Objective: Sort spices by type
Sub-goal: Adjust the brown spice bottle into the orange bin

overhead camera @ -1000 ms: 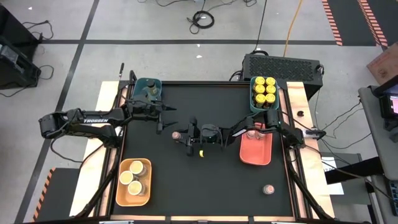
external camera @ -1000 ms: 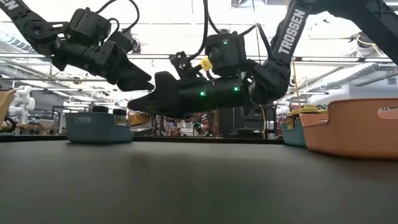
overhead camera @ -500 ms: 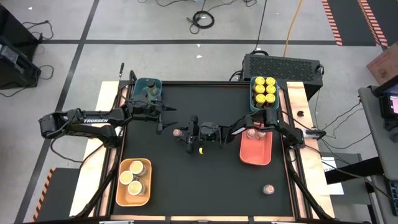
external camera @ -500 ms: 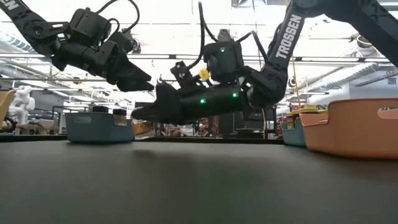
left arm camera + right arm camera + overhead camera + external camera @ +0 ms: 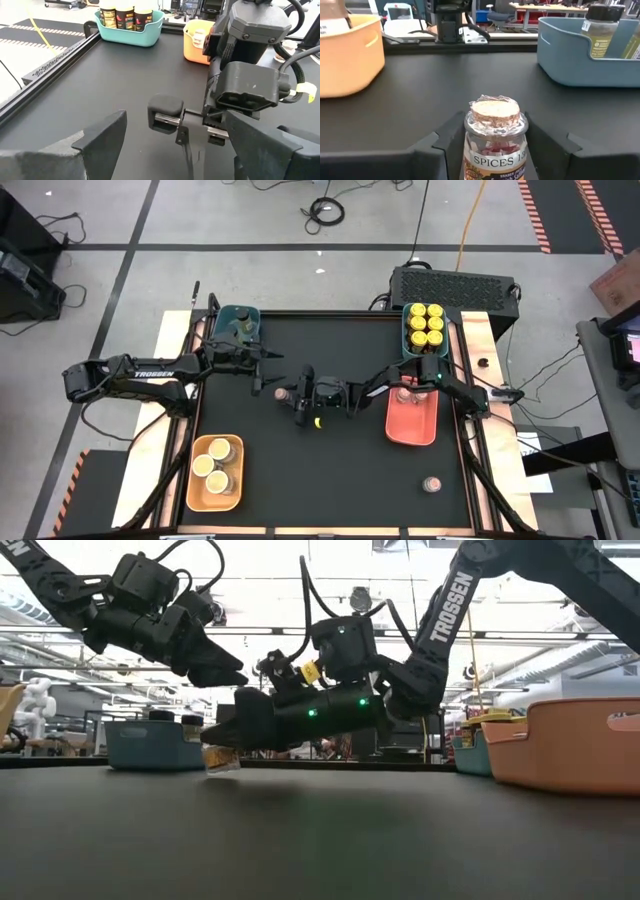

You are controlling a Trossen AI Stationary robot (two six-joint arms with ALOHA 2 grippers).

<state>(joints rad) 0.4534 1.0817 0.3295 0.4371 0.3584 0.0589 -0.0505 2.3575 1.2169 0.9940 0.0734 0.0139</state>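
Observation:
A small jar with a pinkish cork lid (image 5: 494, 134) sits between the fingers of my right gripper (image 5: 290, 394), which is shut on it over the table's middle. The low view shows the jar (image 5: 222, 760) low at the fingertips, a little tilted. My left gripper (image 5: 262, 366) hangs open just beyond it toward the far left, touching nothing. Yellow-lidded jars stand in a teal tray (image 5: 424, 328). Dark-lidded jars are in a blue tray (image 5: 238, 323). Tan-lidded jars fill an orange tray (image 5: 215, 472). My right gripper pinches the jar's glass body (image 5: 471, 146) below the lid, one finger (image 5: 445, 142) on each side. The fingers come nearly level from the table's right side. The jar stands almost upright with its lid up. Whether its base touches the table I cannot tell.
A salmon tray (image 5: 412, 420) at the right holds two pinkish-lidded jars (image 5: 405, 393). Another such jar (image 5: 432, 484) stands alone near the table's near right corner. Bare black tabletop lies between the trays.
My right gripper has sunk toward the table and crept toward its left edge, carrying the jar down with it. In the low view the jar now shows beneath the fingertips.

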